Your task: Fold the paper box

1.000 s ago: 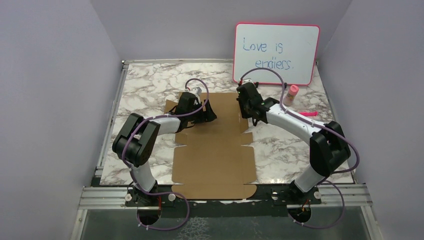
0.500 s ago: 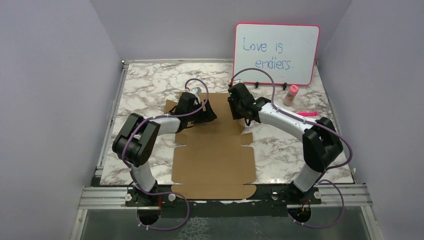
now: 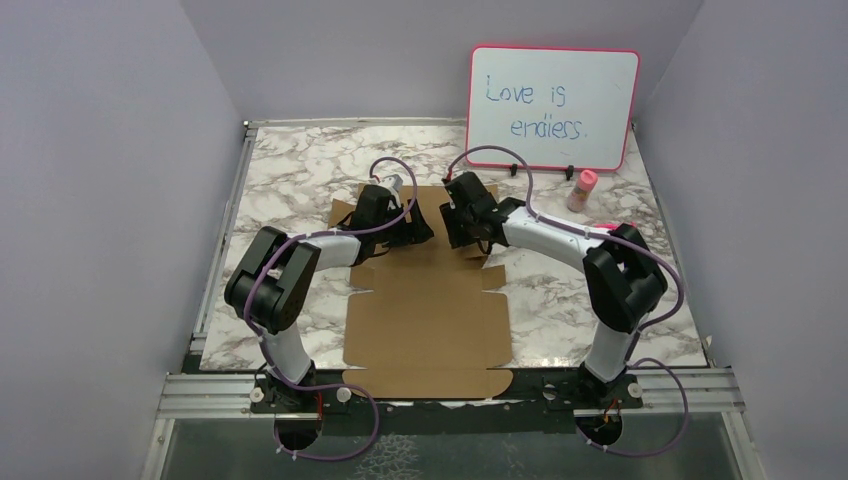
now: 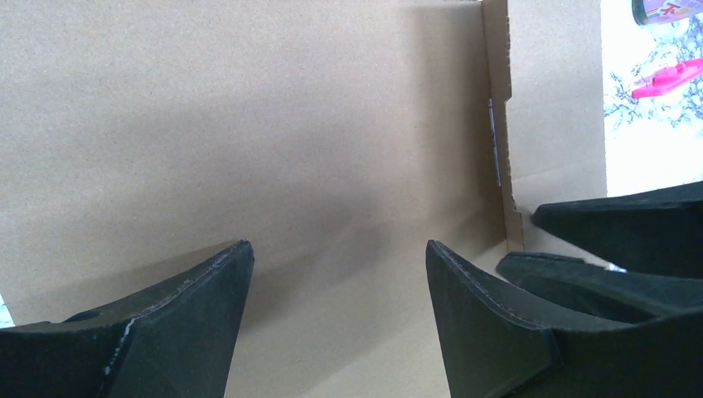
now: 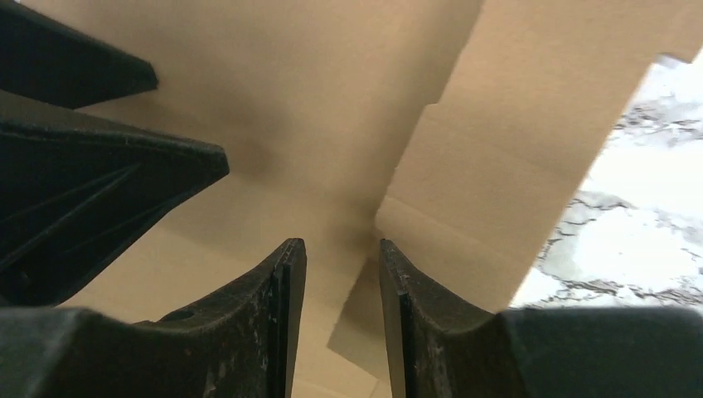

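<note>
Paper box (image 3: 428, 320): a flat cardboard sheet on the marble table (image 3: 290, 170). Its long axis runs straight away from you, from the arm bases toward the back wall.

- Near end: the edge sits just in front of the rail, between the two bases. No arm is over it.
- Middle: a broad panel lies flat, with notched flaps on both sides, and nothing rests on it.
- Far end: both arms reach in here and meet over the last panel. The left gripper (image 3: 408, 228) comes from the left edge and the right gripper (image 3: 462, 232) from the right. They are close beside each other, and each shows in the other's wrist view.
- Left gripper: its jaws are spread wide and hold nothing. Bare cardboard fills the gap, and a crease runs across just beyond the fingertips (image 4: 236, 257).
- Right gripper: its jaws are drawn close, leaving only a narrow slot. A flap corner at the right-hand notch runs into that slot. You cannot tell whether the pads bite on it.
- Judgement: the far panel folds across the long axis, toward you. The right arm is nearer the side flap, so that flap looks like its job. The left arm is better placed to press or lift the panel.
- Beyond the sheet: a whiteboard (image 3: 553, 108) stands at the back, and a small bottle (image 3: 587, 188) stands well clear to the right.
</note>
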Controlling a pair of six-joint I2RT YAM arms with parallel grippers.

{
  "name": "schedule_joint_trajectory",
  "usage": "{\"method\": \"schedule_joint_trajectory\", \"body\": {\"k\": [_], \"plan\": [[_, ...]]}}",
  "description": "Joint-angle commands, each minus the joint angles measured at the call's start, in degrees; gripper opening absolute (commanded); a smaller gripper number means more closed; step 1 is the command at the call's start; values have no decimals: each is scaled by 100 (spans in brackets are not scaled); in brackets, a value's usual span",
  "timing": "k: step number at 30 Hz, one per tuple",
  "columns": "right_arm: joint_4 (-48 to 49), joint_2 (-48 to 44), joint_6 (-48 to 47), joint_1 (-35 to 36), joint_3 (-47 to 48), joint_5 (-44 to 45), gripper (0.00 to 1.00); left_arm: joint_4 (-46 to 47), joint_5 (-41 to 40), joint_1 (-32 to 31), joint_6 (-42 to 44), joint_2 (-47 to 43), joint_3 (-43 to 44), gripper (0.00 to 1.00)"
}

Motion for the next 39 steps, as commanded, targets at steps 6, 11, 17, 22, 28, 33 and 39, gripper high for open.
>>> {"method": "schedule_joint_trajectory", "body": {"k": [6,11,17,22,28,33,39], "plan": [[133,53,98,85,190,-508,48,-59,125,-8,-50,110,-126,78],[90,-262,-51,76,169,-119,54,-78,142,-8,-50,131,-121,78],[305,-569,-316,-328,15,106,60,-128,119,-8,-33,36,-101,78],[967,-597,-136,-1237,-230,-896,60,-162,112,0,-6,71,-64,78],[1857,-68,271,-2084,-227,-1760,61,-130,143,9,-5,108,-58,78],[2253,610,554,-2439,59,-2056,62,-111,168,9,3,168,-43,78],[2483,1209,789,-2613,296,-2212,61,-109,178,9,3,207,-67,78]]}}
